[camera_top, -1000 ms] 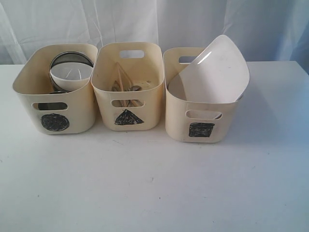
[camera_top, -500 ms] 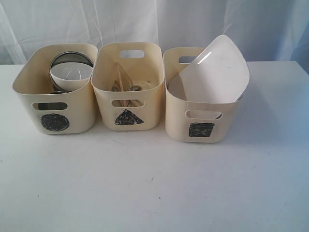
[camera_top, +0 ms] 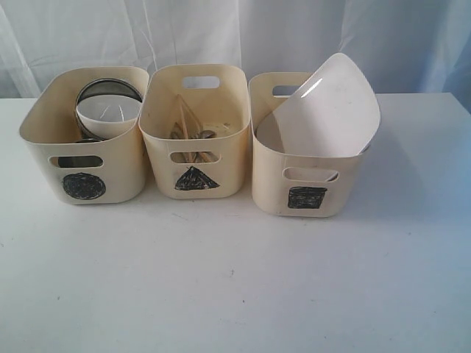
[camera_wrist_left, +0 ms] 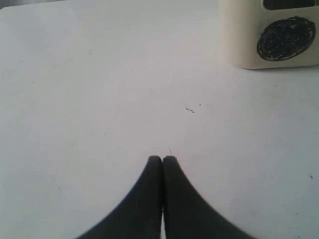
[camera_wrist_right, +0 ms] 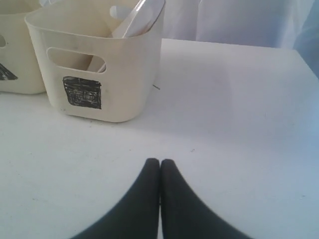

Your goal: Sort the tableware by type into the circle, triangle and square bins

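Observation:
Three cream bins stand in a row on the white table. The circle bin (camera_top: 51,129) at the left holds a small white bowl (camera_top: 109,115) with a steel bowl (camera_top: 108,88) behind it. The triangle bin (camera_top: 228,125) in the middle holds wooden chopsticks (camera_top: 185,118) and steel cutlery (camera_top: 202,136). The square bin (camera_top: 309,176) at the right holds a large white plate (camera_top: 331,107) that leans and sticks out above its rim. My left gripper (camera_wrist_left: 162,158) is shut and empty over bare table near the circle bin (camera_wrist_left: 271,35). My right gripper (camera_wrist_right: 160,161) is shut and empty in front of the square bin (camera_wrist_right: 124,59). Neither gripper shows in the exterior view.
A white curtain (camera_top: 243,33) hangs behind the table. The table's right edge (camera_top: 460,99) runs well past the square bin. Bare white tabletop (camera_top: 235,279) lies in front of the bins.

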